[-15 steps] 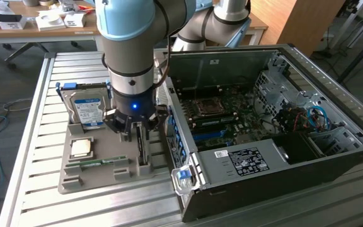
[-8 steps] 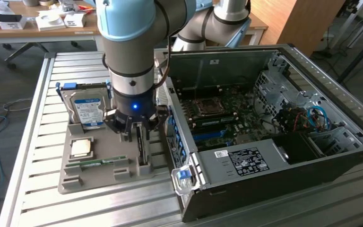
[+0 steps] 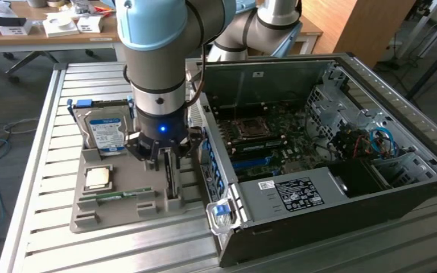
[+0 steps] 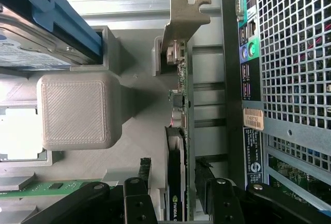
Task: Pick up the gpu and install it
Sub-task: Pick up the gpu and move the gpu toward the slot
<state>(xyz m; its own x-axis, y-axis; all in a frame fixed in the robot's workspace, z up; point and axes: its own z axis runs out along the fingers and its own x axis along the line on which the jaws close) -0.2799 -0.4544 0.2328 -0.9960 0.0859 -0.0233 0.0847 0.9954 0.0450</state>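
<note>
The gpu (image 4: 178,131) stands on edge in a slot of the grey parts holder (image 4: 139,146), with its metal bracket (image 4: 183,12) at one end. In the exterior view the gpu (image 3: 172,185) is a thin dark slab on the holder's side nearest the computer case. My gripper (image 4: 175,185) is open and straddles the card's top edge. One black finger (image 4: 143,172) stands on each side, with a small gap to the card. From outside, the gripper (image 3: 168,166) hangs low over the card under the arm's lit wrist.
The open computer case (image 3: 317,148) lies close beside the holder, its rear panel (image 4: 279,79) a short way from the card. On the holder (image 3: 89,219) also sit a silver hard drive (image 3: 106,133), a processor (image 3: 99,178) and a green memory stick (image 3: 116,196).
</note>
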